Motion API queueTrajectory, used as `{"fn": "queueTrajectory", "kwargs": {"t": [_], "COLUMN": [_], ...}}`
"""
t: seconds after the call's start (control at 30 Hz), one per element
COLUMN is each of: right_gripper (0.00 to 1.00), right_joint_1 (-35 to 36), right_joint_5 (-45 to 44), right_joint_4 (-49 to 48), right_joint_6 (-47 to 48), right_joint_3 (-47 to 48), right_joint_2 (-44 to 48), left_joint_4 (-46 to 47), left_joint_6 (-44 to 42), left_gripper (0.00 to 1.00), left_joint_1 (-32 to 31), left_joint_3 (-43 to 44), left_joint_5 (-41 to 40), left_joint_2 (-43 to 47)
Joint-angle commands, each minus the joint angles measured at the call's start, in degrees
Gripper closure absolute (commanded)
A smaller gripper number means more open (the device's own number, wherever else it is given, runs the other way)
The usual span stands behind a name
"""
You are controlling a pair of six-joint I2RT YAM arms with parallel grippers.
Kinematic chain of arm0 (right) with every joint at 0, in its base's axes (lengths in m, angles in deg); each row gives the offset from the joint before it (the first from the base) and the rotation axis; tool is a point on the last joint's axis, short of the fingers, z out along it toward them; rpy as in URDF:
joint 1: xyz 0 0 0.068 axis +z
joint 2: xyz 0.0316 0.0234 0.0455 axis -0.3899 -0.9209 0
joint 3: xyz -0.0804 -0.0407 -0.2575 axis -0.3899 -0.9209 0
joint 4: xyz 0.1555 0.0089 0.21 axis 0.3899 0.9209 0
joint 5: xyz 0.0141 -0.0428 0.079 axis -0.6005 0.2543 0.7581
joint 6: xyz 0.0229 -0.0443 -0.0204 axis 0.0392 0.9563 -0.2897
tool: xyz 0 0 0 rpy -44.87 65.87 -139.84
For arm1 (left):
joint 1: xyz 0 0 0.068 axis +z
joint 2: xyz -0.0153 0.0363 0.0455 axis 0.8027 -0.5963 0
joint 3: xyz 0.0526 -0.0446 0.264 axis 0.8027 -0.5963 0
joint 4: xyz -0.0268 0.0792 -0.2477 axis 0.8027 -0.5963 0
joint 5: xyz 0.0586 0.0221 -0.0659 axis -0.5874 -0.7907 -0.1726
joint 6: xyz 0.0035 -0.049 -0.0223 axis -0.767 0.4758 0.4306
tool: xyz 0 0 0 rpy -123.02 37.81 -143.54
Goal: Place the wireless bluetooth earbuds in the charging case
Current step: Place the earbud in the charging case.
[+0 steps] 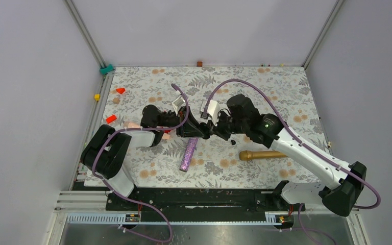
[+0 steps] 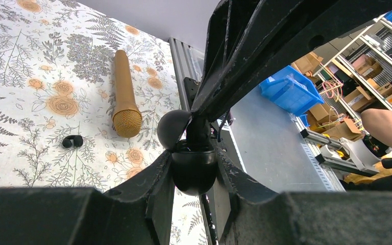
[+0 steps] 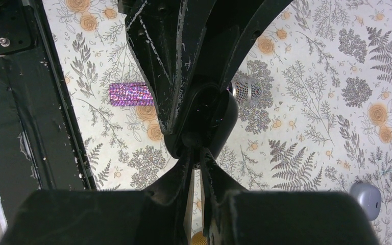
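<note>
Between the two arms, above the middle of the floral table (image 1: 265, 97), the left gripper (image 1: 189, 128) is clamping the black charging case (image 2: 193, 171) from both sides. The case is sitting with its domed lid (image 2: 172, 127) swung open to one side and its open mouth facing the right gripper (image 3: 200, 166). That gripper's fingers are lying almost pressed together, with only a thin slit between them, and their tips are reaching into the case's mouth. Whether they are pinching anything I cannot tell, since the tips are hiding it.

I am counting one earbud (image 2: 72, 141) in view. It is lying on the cloth near the head of the gold microphone (image 2: 125, 99), well apart from the case, and it is too small to show which way it is pointing.

Two microphones are lying on the table. The gold one is stretching sideways toward the right arm, and the purple glitter microphone (image 1: 189, 154) is running near-to-far just below the grippers. Two red blocks (image 1: 120, 90) are sitting near the left edge.

The left arm is folding sharply at its elbow and reaching rightward. The right arm is stretching in a long diagonal from its base, its wrist turning back toward the centre.
</note>
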Motion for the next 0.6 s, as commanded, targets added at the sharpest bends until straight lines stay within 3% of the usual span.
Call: {"fn": "queueTrajectory", "kwargs": {"t": [0.0,0.57], "right_gripper": [0.90,0.87], "right_joint_1": [1.92,2.39], "right_joint_5": [5.68,-3.53], "right_joint_4": [3.69,4.59], "right_joint_6": [-0.58,-9.78], "right_joint_3": [1.93,5.93], "right_joint_2": [-2.13,-5.20], "left_joint_4": [5.91,5.61], "left_joint_6": [-1.32,-7.81], "left_gripper": [0.96,0.92], "left_joint_1": [-0.53,-0.48], "left_joint_3": [0.68,-1.94], "left_joint_5": [-3.66,-4.28], "left_joint_2": [3.43,7.87]}}
